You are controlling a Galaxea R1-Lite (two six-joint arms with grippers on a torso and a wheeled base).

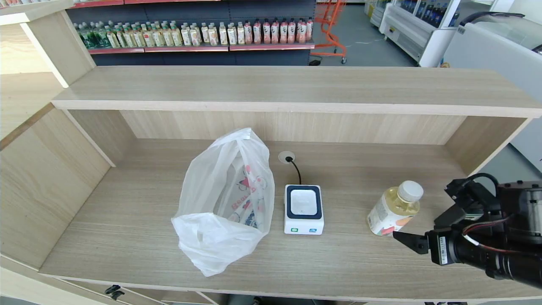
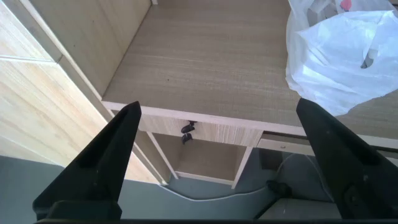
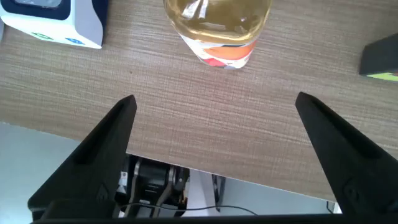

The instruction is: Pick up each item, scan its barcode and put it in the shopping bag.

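Observation:
A white plastic shopping bag (image 1: 220,203) stands open on the wooden counter (image 1: 127,220), with a red-and-blue printed package showing through it. Right of the bag (image 2: 342,56) sits the white barcode scanner (image 1: 303,208) with its dark window facing up. Further right a bottle (image 1: 394,208) of yellow drink with a white cap stands upright. My right gripper (image 1: 423,231) hovers open just right of and in front of the bottle (image 3: 217,31), apart from it, near the counter's front edge. My left gripper (image 2: 219,109) is open and holds nothing, out past the front edge, left of the bag.
The scanner (image 3: 56,18) has a black cable running back to a hole (image 1: 286,157) in the counter. Side walls and a raised back ledge (image 1: 296,106) enclose the counter. A small dark object (image 3: 380,59) sits beyond the bottle. Store shelves of bottles stand far behind.

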